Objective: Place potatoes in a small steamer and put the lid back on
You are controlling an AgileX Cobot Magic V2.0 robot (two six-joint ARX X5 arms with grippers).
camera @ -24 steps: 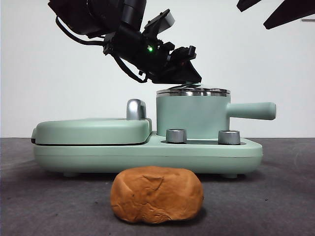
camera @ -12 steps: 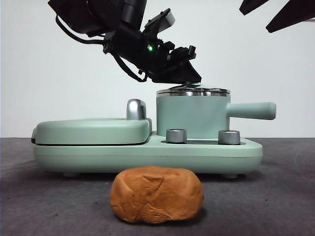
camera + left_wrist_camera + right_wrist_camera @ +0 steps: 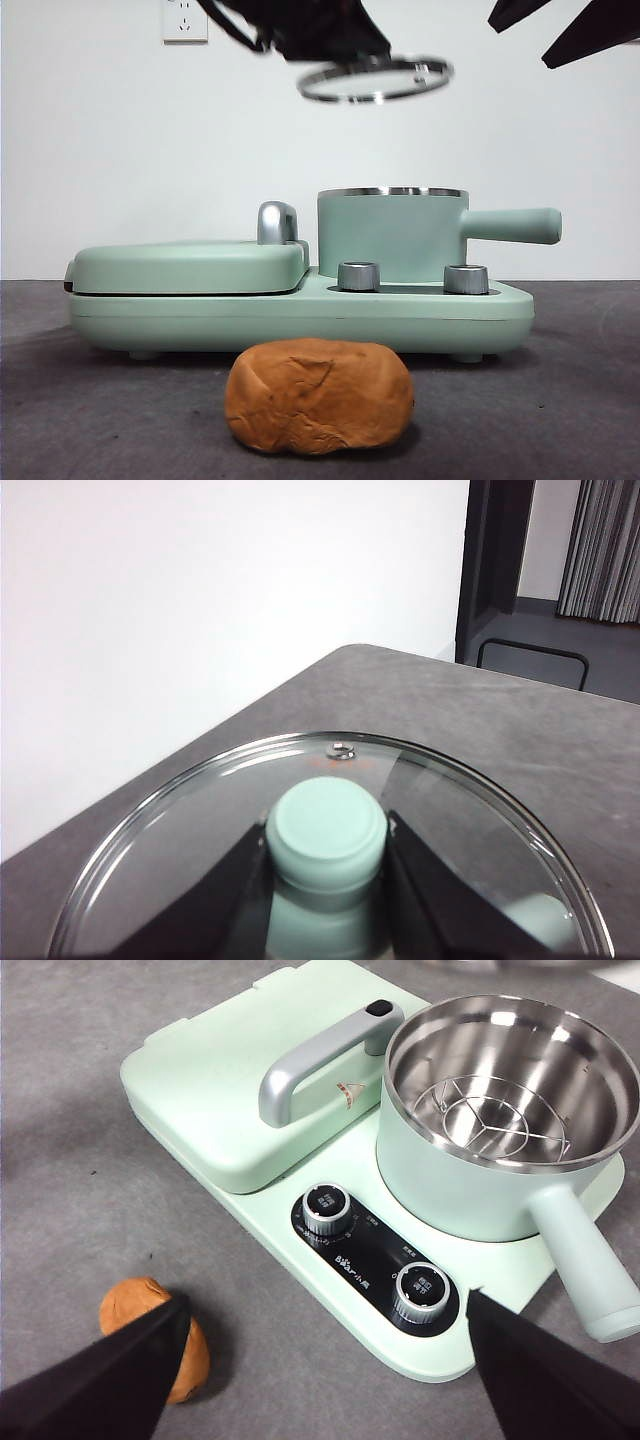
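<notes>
Item: lid (image 3: 375, 80). Held by my left gripper (image 3: 327, 845), jaws closed on either side of its mint-green knob (image 3: 326, 832). Position: high above the table, well clear of the small steamer (image 3: 390, 232) and nearly level.

Item: small steamer. Seated on the green cooker base (image 3: 300, 310), side handle (image 3: 510, 226) pointing away from the flat griddle cover (image 3: 185, 266). Open; only a wire rack (image 3: 495, 1120) visible inside.

Item: potato (image 3: 319, 395). On the grey table in front of the cooker base, untouched, apart from both grippers.

Item: my right gripper (image 3: 320, 1370). Jaws spread wide, empty, hovering high over the control knobs (image 3: 375, 1252); the potato lay below and just beside one jaw in its wrist view.

Step in hand, as I judged: lid removal, done or nearly so. Next required: park the lid aside, then bring my right gripper down onto the potato. The potato looked about half as wide as the pot, so a wide, centred grasp seemed called for.
</notes>
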